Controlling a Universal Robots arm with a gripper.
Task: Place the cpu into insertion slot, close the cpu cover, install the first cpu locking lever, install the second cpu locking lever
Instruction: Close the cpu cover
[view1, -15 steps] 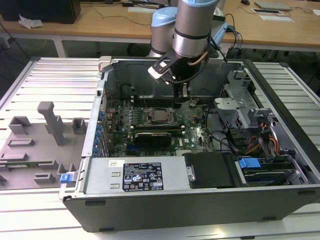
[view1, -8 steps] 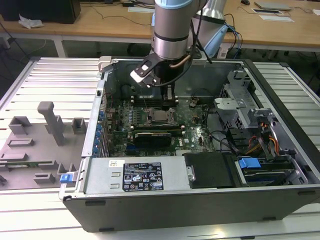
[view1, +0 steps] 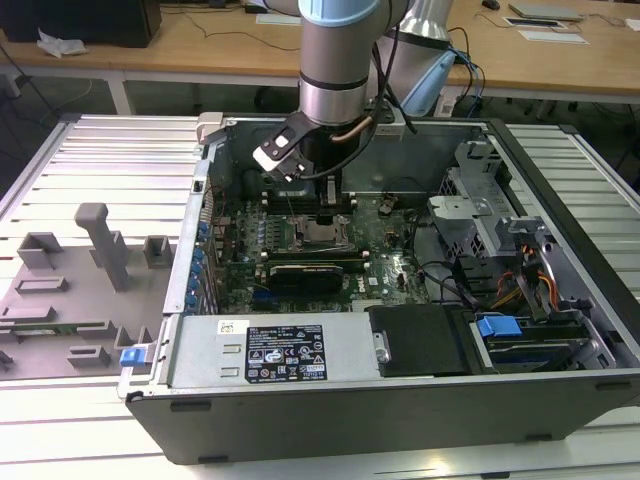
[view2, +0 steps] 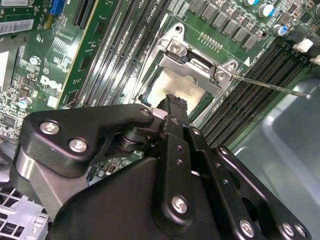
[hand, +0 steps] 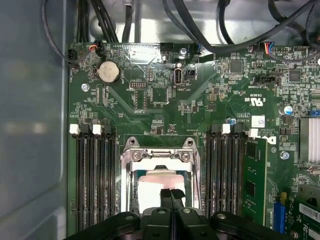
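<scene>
The black gripper (hand: 171, 191) has its two fingers (hand: 166, 198) pressed together, holding nothing, above the pale silver square cpu (hand: 150, 187). The cpu lies in the black-rimmed square insertion slot (view2: 144, 95), under the thin silvery metal cpu cover (hand: 160, 156). Past it, a thin metal lever (view2: 272, 87) sticks out over the green board (hand: 165, 107).

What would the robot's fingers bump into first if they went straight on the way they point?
Most likely the cpu, the pale square showing through the window of the cpu cover. The gripper points straight at it, though how close it is cannot be judged.
</scene>
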